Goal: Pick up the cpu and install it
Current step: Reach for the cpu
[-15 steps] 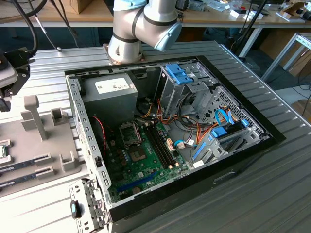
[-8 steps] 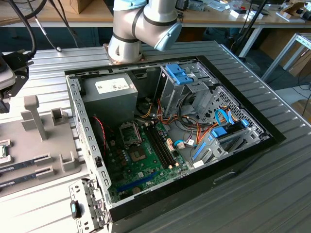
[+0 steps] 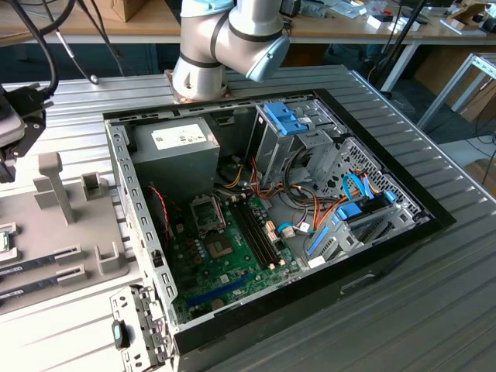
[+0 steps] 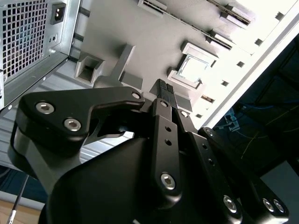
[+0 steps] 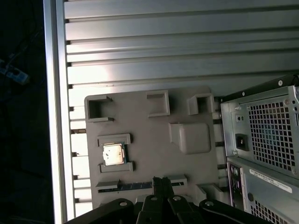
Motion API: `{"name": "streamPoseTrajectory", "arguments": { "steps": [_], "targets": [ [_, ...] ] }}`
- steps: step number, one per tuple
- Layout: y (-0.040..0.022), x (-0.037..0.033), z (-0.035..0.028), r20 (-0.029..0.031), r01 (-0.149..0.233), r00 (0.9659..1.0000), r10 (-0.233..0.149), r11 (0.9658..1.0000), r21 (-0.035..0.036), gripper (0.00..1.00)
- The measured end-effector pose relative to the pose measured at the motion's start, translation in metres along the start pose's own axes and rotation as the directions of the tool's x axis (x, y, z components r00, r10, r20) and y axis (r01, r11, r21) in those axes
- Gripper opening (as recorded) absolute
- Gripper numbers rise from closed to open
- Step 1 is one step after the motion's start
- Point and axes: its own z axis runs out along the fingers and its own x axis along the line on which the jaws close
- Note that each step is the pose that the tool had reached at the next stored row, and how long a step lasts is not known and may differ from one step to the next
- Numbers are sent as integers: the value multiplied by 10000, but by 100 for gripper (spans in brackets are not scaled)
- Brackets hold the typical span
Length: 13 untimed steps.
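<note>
The cpu (image 5: 113, 154) is a small silver-topped square with a thin green rim. It lies flat in a holder on the grey fixture plate (image 5: 154, 135), and it looks bright in the second wrist view (image 4: 194, 67). At the exterior view's left edge the cpu (image 3: 4, 239) is only partly visible. My gripper (image 5: 161, 181) hangs above the plate and apart from the cpu, over a long narrow slot beside its holder. Its black fingertips (image 4: 160, 88) are shut together with nothing between them.
The open computer case (image 3: 271, 201) lies on the ribbed metal table, with the green motherboard (image 3: 225, 263), its socket (image 3: 208, 212) and the grey power-supply box (image 3: 174, 151) inside. Memory sticks (image 3: 39, 257) lie on the fixture plate. The arm (image 3: 225, 43) reaches over from the back.
</note>
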Motion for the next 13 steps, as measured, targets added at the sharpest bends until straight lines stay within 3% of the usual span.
{"name": "streamPoseTrajectory", "arguments": {
  "steps": [13],
  "targets": [
    [-4, 18, 53, 0, 0, 10000, 0, 10000, 0, 11]
  ]
}}
